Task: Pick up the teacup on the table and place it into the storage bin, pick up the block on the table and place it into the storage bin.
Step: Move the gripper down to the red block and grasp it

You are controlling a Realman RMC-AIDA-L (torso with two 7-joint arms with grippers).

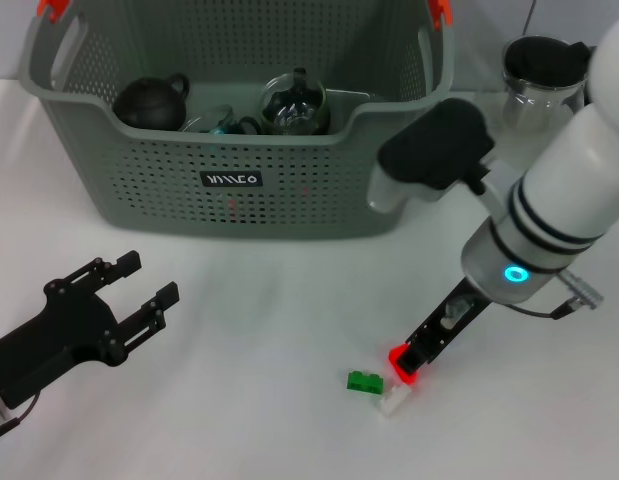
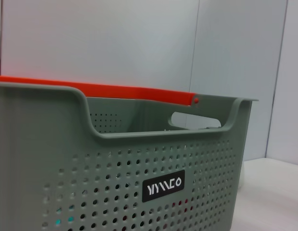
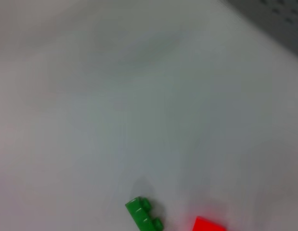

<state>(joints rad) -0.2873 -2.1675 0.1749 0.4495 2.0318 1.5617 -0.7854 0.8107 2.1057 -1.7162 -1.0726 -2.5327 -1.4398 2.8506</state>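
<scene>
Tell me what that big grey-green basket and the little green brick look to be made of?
The large grey-green perforated basket looks like moulded plastic, matte: even punched holes, rounded rim, a clip-on orange handle. The small green studded brick seems hard glossy plastic, judging by its studs and saturated colour, though that is a guess.

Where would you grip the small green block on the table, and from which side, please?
Grip the green block across its two long side faces, coming straight down from above: it lies on its side, studs pointing sideways, low on the table, so only a top approach reaches its sides.
</scene>
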